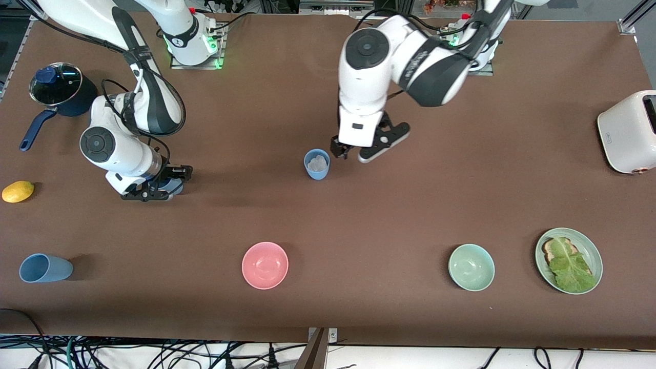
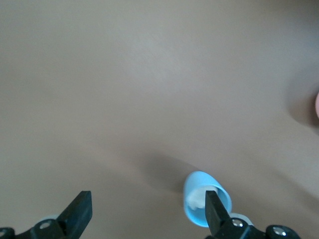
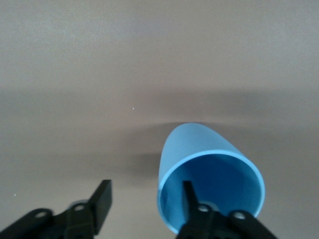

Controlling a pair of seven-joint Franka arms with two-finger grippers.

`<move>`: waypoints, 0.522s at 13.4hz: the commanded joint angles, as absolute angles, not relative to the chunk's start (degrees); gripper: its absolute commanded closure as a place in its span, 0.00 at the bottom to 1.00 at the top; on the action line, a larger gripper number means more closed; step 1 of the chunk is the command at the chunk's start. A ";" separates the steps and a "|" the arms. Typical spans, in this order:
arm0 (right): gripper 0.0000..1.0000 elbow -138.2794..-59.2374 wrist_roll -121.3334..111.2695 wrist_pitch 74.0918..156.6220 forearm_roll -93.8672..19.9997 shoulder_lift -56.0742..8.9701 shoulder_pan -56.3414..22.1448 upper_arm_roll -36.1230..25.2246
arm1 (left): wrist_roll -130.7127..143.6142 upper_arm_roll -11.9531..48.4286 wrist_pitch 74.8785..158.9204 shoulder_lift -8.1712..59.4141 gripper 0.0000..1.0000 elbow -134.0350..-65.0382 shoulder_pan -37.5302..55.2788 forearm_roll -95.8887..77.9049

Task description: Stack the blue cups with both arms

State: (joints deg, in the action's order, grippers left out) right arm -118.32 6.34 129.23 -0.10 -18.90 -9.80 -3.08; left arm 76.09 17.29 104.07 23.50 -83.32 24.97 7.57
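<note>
One blue cup [image 1: 316, 164] stands mid-table with something white inside. My left gripper [image 1: 342, 152] hangs open just beside it, toward the left arm's end. In the left wrist view that cup [image 2: 195, 191] sits by one fingertip of the open left gripper [image 2: 147, 199]. My right gripper [image 1: 163, 188] is low at a second blue cup [image 1: 176, 187], mostly hidden by it. The right wrist view shows the right gripper [image 3: 145, 189] open, one finger inside this cup [image 3: 209, 169] and one outside its wall. A third blue cup [image 1: 45, 268] is near the front edge at the right arm's end.
A dark-blue saucepan [image 1: 61, 92] with a glass lid and a lemon [image 1: 18, 191] are at the right arm's end. A pink bowl [image 1: 265, 265], a green bowl [image 1: 471, 267] and a green plate [image 1: 589, 248] with toast and lettuce line the front. A white toaster [image 1: 628, 130] is at the left arm's end.
</note>
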 commanded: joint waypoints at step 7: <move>1.00 -117.34 6.86 129.03 0.53 -19.25 -10.02 -2.81 | 33.88 16.35 88.16 16.17 0.00 -78.49 8.98 4.75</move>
State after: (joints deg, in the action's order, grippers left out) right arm -118.22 6.52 129.27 0.55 -19.23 -9.80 -3.23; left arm 42.50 16.67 90.07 17.14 -78.85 11.68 5.85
